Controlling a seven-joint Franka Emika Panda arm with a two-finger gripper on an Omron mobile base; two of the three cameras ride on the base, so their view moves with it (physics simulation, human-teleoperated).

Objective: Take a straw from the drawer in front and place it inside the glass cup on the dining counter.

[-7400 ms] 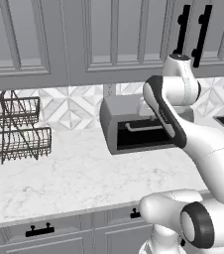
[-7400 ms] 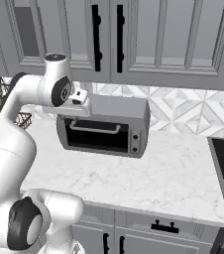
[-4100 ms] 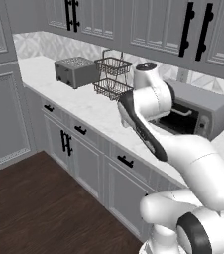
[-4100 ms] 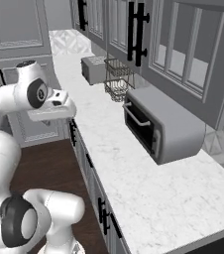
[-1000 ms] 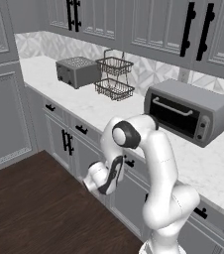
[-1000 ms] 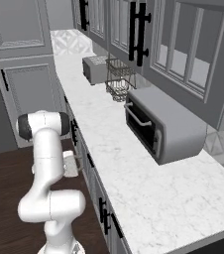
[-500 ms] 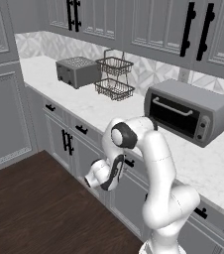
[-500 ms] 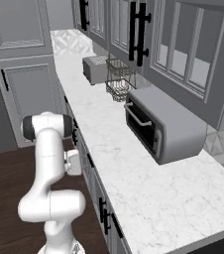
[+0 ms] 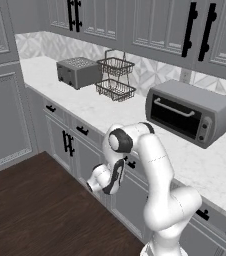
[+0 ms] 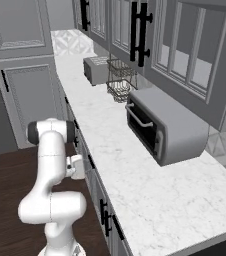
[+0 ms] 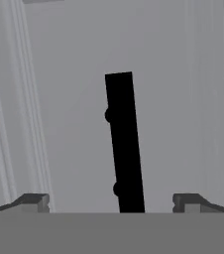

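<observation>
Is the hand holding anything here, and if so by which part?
Nothing is held. The hand is open, its fingertips either side of the drawer's black handle, not touching it.

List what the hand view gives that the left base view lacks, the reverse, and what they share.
Hand view: a close look at a black bar handle on a grey panelled front, lying between the spread tips of the open pincer, which holds nothing.
Left base view: the marble worktop with a toaster, a two-tier wire basket and a toaster oven, and the white arm bent down low in front of the cabinets.
Shared: grey cabinet fronts with black handles.
</observation>
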